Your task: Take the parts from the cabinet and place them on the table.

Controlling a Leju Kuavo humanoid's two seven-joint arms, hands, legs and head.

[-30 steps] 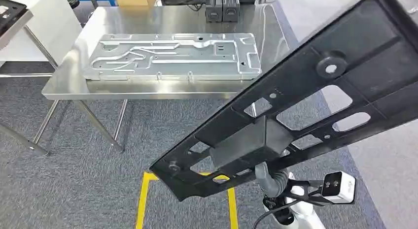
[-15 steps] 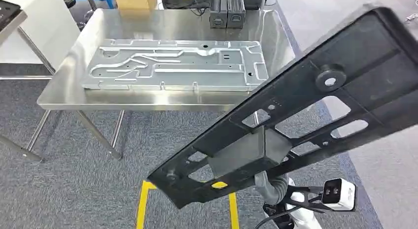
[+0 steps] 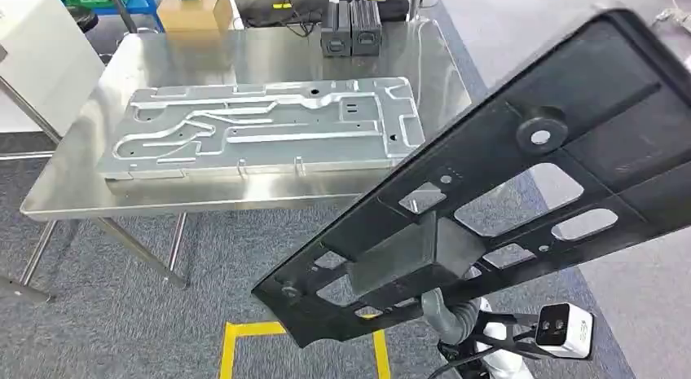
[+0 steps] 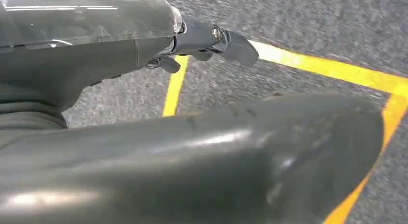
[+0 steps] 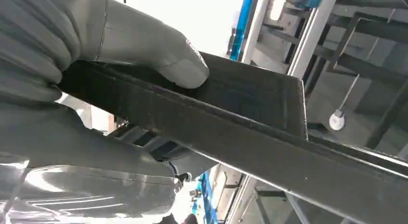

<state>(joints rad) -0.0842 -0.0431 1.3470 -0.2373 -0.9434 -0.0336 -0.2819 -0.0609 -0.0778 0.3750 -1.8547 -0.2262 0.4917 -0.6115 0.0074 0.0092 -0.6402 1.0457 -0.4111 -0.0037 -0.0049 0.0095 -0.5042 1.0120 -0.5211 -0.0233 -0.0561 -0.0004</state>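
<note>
My right hand (image 5: 72, 79) grips the long black plastic panel with cut-out windows (image 3: 521, 175) — thumb pressed on one face, fingers (image 5: 29, 46) wrapped over its edge — and the panel is in the air, tilted, low end toward me, high end up at my right, in front of the stainless-steel table (image 3: 73, 191). On the table lies a flat silver stamped metal plate (image 3: 261, 126), with two dark boxes (image 3: 350, 27) at the far edge. My left hand (image 4: 144, 151) hangs over grey carpet with yellow tape lines (image 4: 308, 65), holding nothing, fingers (image 4: 226, 38) extended — not clenched.
</note>
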